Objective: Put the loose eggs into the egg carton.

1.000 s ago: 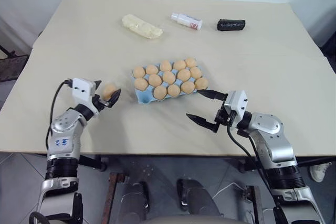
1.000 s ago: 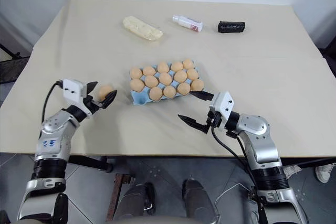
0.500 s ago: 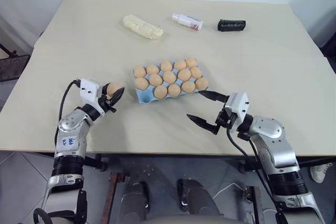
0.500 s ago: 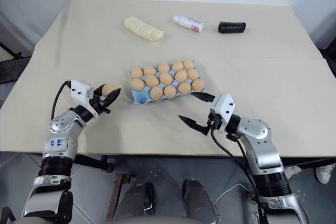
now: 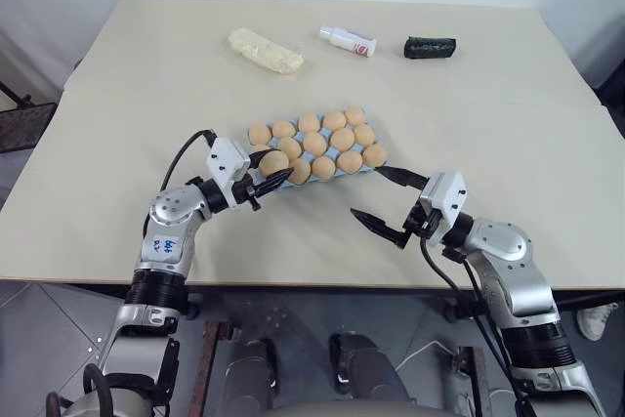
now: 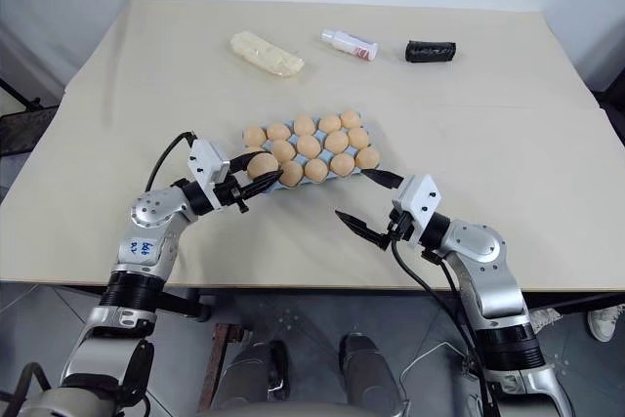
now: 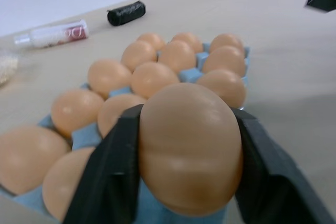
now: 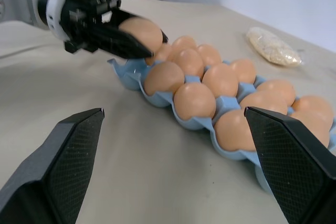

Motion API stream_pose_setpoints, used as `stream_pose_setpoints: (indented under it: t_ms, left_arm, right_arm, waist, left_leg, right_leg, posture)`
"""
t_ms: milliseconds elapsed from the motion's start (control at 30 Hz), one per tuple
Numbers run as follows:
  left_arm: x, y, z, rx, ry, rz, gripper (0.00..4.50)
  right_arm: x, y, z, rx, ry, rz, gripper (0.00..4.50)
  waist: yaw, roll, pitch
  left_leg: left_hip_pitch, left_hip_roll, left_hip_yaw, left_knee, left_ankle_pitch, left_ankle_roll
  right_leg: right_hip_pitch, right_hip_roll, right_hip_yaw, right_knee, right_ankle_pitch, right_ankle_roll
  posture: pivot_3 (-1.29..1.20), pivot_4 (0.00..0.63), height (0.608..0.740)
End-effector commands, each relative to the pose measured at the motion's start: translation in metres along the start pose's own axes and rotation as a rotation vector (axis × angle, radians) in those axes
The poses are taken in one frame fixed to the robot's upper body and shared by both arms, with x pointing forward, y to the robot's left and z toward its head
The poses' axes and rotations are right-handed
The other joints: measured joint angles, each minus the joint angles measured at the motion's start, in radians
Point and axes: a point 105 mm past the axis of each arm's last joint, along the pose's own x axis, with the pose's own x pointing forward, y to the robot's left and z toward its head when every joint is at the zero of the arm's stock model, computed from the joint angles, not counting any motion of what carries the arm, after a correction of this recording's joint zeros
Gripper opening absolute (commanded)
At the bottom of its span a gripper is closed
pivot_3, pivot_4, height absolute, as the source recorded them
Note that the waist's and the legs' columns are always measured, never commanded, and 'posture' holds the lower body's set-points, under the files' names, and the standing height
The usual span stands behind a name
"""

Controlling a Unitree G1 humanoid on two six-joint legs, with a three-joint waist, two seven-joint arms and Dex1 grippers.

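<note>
Beige tabletop [image 5: 146, 75] against a white wall carries all items, with the egg carton [image 5: 266, 183] taken as the reference landmark near the middle of the surface.

Egg carton: light blue moulded tray, set at a slight diagonal, its cups filled with tan eggs in 3 rows. The count of seated eggs at the near left corner cannot be settled, because the gripper covers that corner.

Left gripper [image 5: 270, 171]: fingers closed against the 2 sides of 1 loose egg [image 5: 273, 162], which they are starting to release. The held egg sits over the near left corner of the carton, just above the cups there; the left wrist view shows blue tray directly beneath it. Whether it touches the tray cannot be determined.

Right gripper [image 5: 388, 205]: fingers spread wide, nothing between them. It stands off the near right end of the carton, close to it but not touching, pointing toward the carton's long near side.

Other items, all well beyond the carton's far side: pale yellow lumpy packet [image 5: 264, 50] to the far left, small white bottle [image 5: 347, 40] with red label straight behind, black rolled object [image 5: 430, 47] to the far right.
</note>
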Motion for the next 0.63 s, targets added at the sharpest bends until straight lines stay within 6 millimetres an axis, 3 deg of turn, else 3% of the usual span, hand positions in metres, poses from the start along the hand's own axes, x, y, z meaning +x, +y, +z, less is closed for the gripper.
stream_pose_setpoints:
  t_ms: [33, 167, 267, 433, 533, 633]
  left_arm:
    - [-0.003, 0.009, 0.015, 0.053, -0.05, 0.038, 3.62]
    - [-0.03, 0.015, 0.023, 0.08, -0.055, 0.06, 3.62]
    - [-0.066, 0.022, 0.025, 0.117, -0.009, 0.112, 3.62]
    - [-0.11, 0.025, 0.01, 0.126, 0.129, 0.141, 3.62]
    - [-0.13, 0.028, 0.006, 0.12, 0.168, 0.17, 3.62]
    - [-0.135, 0.03, 0.005, 0.131, 0.193, 0.198, 3.62]
  right_arm:
    - [-0.002, 0.002, 0.013, -0.031, -0.034, -0.011, 4.5]
    - [-0.007, 0.001, 0.014, -0.032, -0.028, -0.013, 4.5]
    - [-0.017, -0.005, 0.008, -0.022, 0.008, -0.035, 4.5]
    - [-0.029, -0.014, 0.001, -0.004, 0.042, -0.056, 4.5]
    - [-0.033, -0.022, -0.004, 0.01, 0.054, -0.076, 4.5]
    - [-0.034, -0.029, -0.009, 0.007, 0.066, -0.08, 4.5]
  waist:
    - [0.001, 0.0, 0.0]
    - [-0.005, 0.0, 0.0]
    - [-0.005, 0.0, 0.0]
    - [-0.003, 0.0, 0.0]
    - [-0.003, 0.0, 0.0]
    - [-0.001, 0.0, 0.0]
  left_leg:
    - [0.0, 0.0, 0.0, 0.0, 0.0, 0.0]
    - [0.0, 0.0, 0.0, 0.001, 0.0, 0.0]
    - [0.0, 0.001, 0.0, 0.0, 0.0, 0.0]
    - [0.001, 0.0, -0.001, 0.0, -0.001, 0.0]
    - [0.001, 0.0, -0.001, 0.0, -0.002, -0.003]
    - [0.001, 0.0, -0.002, 0.0, -0.003, -0.003]
  right_leg:
    - [0.0, 0.0, 0.0, 0.0, 0.0, 0.0]
    - [0.0, 0.0, 0.0, 0.0, 0.0, 0.0]
    - [0.0, 0.0, 0.001, 0.001, 0.0, 0.0]
    - [0.001, -0.002, -0.001, 0.0, 0.0, -0.001]
    - [0.002, -0.004, -0.001, 0.0, 0.0, -0.001]
    - [0.003, -0.005, -0.002, -0.002, 0.0, -0.002]
  posture:
    - [0.0, 0.15, 0.74]
    - [0.0, 0.15, 0.74]
    - [0.0, 0.15, 0.74]
    - [0.0, 0.15, 0.74]
    - [0.0, 0.15, 0.74]
    - [0.0, 0.15, 0.74]
